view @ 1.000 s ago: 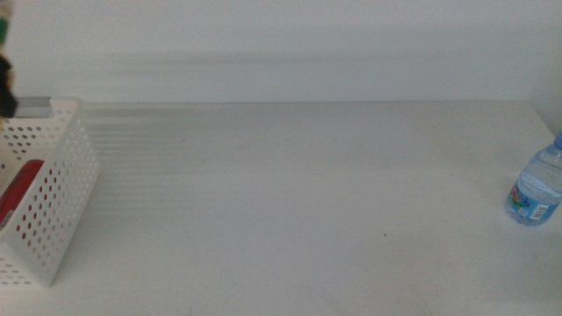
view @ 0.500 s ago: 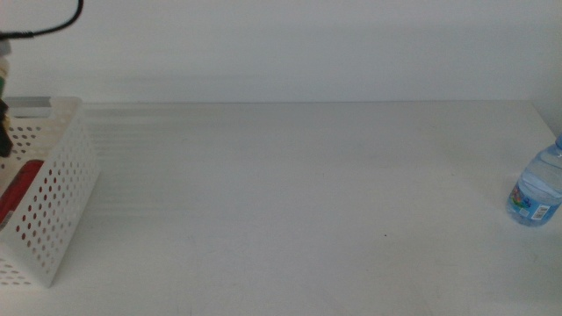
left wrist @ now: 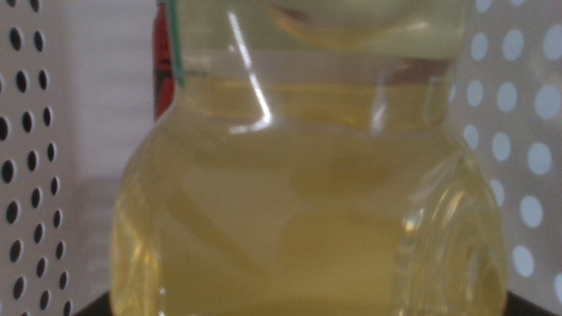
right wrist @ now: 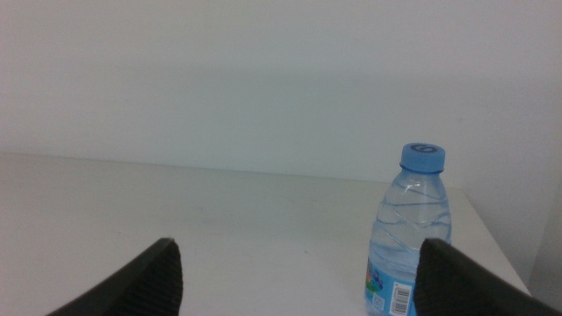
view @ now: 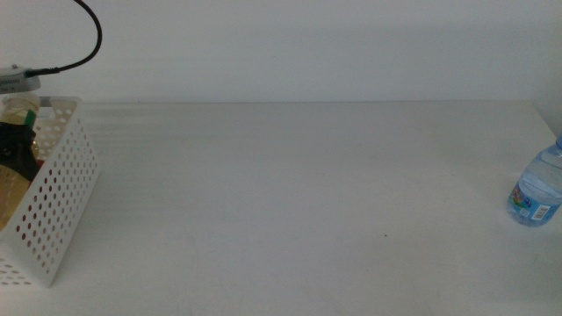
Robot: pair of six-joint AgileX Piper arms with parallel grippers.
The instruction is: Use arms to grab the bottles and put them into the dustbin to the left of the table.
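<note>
Inside the dustbin [view: 54,211] the left gripper [view: 16,145] lowers the yellow-liquid bottle [left wrist: 307,219], its jaw state not visible, while far right of the dustbin the water bottle [view: 536,189] awaits the right gripper [right wrist: 299,276], jaws spread apart

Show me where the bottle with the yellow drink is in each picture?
Middle view: the yellow-liquid bottle shows at the far left edge, inside the white perforated dustbin, with the left claw.
Left wrist view: the bottle fills almost the whole picture, very close.
Right wrist view: not in it; only the blue-capped water bottle shows.
Shared landmark: the dustbin's dotted walls.
</note>
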